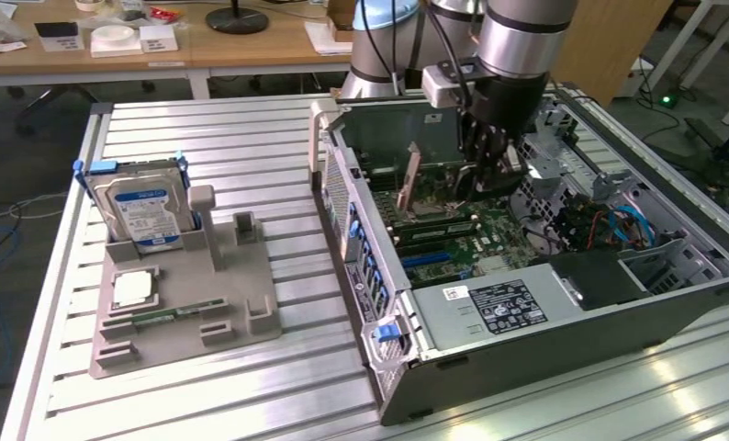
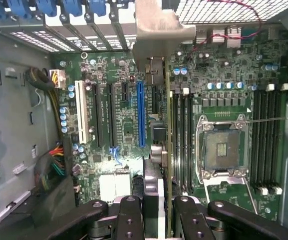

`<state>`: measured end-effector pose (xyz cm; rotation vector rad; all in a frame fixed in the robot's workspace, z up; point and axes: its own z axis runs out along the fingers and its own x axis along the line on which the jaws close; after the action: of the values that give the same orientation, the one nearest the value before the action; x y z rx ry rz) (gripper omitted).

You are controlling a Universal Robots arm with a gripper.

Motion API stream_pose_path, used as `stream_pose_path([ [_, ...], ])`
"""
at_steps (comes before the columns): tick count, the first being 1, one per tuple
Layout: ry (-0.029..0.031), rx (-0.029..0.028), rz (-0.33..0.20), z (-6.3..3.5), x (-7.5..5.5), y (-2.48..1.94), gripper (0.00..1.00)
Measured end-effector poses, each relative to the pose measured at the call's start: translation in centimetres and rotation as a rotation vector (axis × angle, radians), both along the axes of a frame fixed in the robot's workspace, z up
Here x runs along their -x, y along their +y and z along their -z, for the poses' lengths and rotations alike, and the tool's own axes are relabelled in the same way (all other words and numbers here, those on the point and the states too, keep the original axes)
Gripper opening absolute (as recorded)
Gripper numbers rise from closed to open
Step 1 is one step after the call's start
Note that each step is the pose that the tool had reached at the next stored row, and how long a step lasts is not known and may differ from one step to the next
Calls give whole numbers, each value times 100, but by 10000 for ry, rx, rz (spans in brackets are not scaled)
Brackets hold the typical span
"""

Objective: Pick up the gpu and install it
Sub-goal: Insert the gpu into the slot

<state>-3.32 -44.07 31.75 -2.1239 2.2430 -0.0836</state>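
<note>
Exterior view, its left to its right.

1. Ribbed aluminium desk [image 1: 218,147], carrying all below.
2. Grey moulded parts holder [image 1: 187,308]; upright in it, silver hard drive with blue-white label [image 1: 148,214].
3. Open grey computer case [image 1: 561,303], green motherboard [image 1: 463,243] exposed.
4. Thin flat brownish-board gpu [image 1: 409,188], standing on edge inside the case, over the motherboard's expansion area.
5. Black two-fingered hand [image 1: 487,179], lowered into the case just to the exterior view's right of the card.

Wrist view: hand [image 2: 158,220] opening around the gpu [image 2: 167,150], one finger each face. Card's long axis runs straight out from the fingers, parallel with the blue expansion slot [image 2: 141,114] beside it. Seating depth: cannot tell.
</note>
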Motion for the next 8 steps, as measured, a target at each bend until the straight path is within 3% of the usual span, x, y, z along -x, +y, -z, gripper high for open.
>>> stream_pose_path([
  [4,0,0,1,33,3,-46,28],
  [8,-1,0,0,92,71,-50,28],
])
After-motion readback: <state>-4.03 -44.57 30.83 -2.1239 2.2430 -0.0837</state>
